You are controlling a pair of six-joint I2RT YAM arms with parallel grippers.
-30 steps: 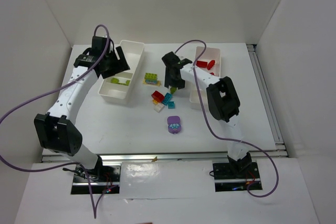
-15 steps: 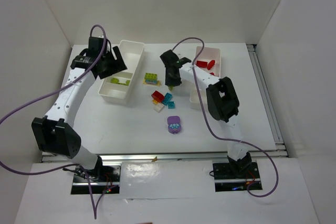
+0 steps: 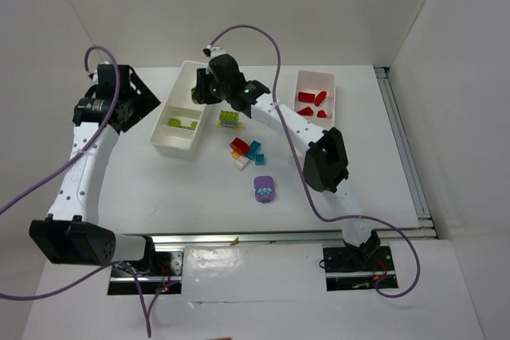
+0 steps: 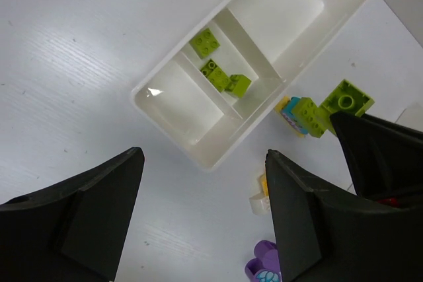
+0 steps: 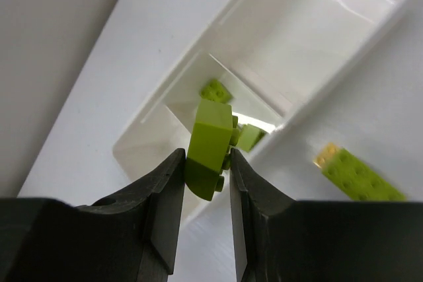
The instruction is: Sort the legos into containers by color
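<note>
My right gripper (image 3: 204,90) is shut on a lime green brick (image 5: 211,143) and holds it above the left white tray (image 3: 171,147), over its large back compartment. The middle compartment holds three lime bricks (image 3: 183,123), also in the left wrist view (image 4: 218,74). My left gripper (image 3: 137,101) is open and empty, left of this tray (image 4: 178,107). The right tray (image 3: 315,80) holds red bricks (image 3: 311,99). Loose bricks lie between the trays: a lime, yellow and teal stack (image 3: 230,119), a red one (image 3: 239,146), a teal one (image 3: 255,150), a white one (image 3: 241,162) and the purple piece (image 3: 264,189).
The right arm reaches across the table's middle from the near right base to the left tray. White walls close in the table on the left, back and right. A metal rail runs along the near edge (image 3: 279,236).
My right gripper has swung left from the loose pile to above the left tray. My left gripper has drawn back to the left, off the tray.
</note>
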